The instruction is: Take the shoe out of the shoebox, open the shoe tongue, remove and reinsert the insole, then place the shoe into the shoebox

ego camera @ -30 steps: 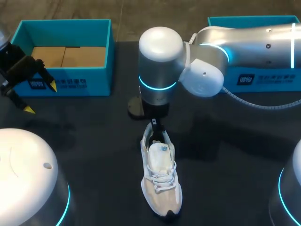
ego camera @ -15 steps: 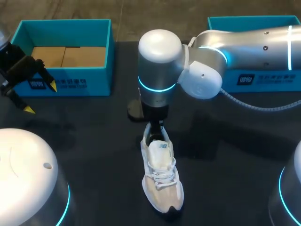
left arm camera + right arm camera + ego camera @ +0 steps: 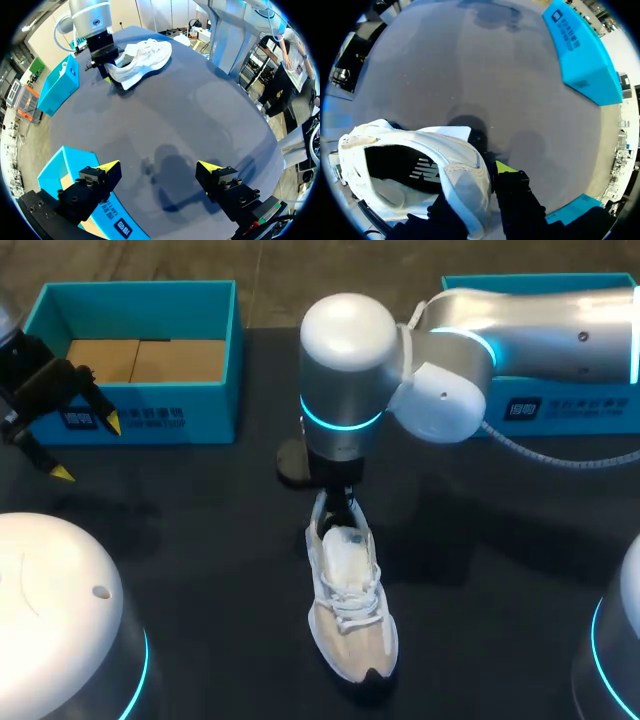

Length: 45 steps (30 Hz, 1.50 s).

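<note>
A white and beige shoe point(image 3: 350, 610) lies on the dark table, toe toward the front edge, tongue and laces up. My right gripper point(image 3: 336, 502) comes straight down at its heel. In the right wrist view the heel collar point(image 3: 465, 175) sits between the two fingers, one inside the shoe and one outside, so the gripper point(image 3: 475, 185) is shut on it. The shoe's opening point(image 3: 405, 165) is dark inside. My left gripper point(image 3: 86, 448) hangs open in front of the left blue shoebox point(image 3: 135, 300), far from the shoe point(image 3: 142, 57), with nothing between its fingers point(image 3: 159, 166).
The left box point(image 3: 55, 172) is open and lined with brown card. A second blue box point(image 3: 560, 405) stands at the back right, partly hidden by my right arm point(image 3: 520, 330). The small dark round part behind the shoe belongs to my right arm's wrist.
My right gripper has closed on the shoe's heel. The shoe has shifted slightly right with the arm, and its toe has swung right. The left arm has not moved.
</note>
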### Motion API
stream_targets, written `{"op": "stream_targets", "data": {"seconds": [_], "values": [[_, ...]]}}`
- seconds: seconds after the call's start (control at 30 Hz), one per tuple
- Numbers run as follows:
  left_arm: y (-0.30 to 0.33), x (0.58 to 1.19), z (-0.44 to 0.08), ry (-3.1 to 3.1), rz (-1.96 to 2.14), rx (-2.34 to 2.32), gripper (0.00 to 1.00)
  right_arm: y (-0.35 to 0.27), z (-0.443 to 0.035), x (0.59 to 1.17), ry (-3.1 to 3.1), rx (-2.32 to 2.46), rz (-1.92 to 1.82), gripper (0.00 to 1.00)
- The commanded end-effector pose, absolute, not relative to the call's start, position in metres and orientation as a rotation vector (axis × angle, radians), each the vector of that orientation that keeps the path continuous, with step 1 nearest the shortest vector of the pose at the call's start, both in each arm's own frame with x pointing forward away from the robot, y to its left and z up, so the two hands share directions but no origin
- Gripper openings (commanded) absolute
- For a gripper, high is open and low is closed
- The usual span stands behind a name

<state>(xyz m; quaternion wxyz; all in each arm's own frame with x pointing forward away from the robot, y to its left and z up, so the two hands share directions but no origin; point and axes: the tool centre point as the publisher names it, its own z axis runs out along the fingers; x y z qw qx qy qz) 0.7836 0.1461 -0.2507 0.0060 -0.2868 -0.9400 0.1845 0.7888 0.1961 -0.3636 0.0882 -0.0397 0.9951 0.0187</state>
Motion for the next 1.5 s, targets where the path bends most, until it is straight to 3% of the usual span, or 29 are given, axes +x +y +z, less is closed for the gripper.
{"op": "stream_targets", "data": {"seconds": [0.03, 0.17, 0.73, 1.5], "values": [[0.146, 0.783, -0.25, -2.943, 0.571, -0.897, 1.0, 0.174, -0.317, 0.789, 2.945, -0.124, 0.074, 0.0], [0.146, 0.783, -0.25, -2.943, 0.571, -0.897, 1.0, 0.165, -0.294, 0.801, 2.941, -0.077, 0.098, 0.0], [0.146, 0.783, -0.25, -2.943, 0.571, -0.897, 1.0, 0.165, -0.294, 0.801, 2.941, -0.077, 0.098, 0.0], [0.146, 0.783, -0.25, -2.943, 0.571, -0.897, 1.0, 0.062, -0.216, 0.924, 2.846, -0.097, -0.001, 0.0]]}}
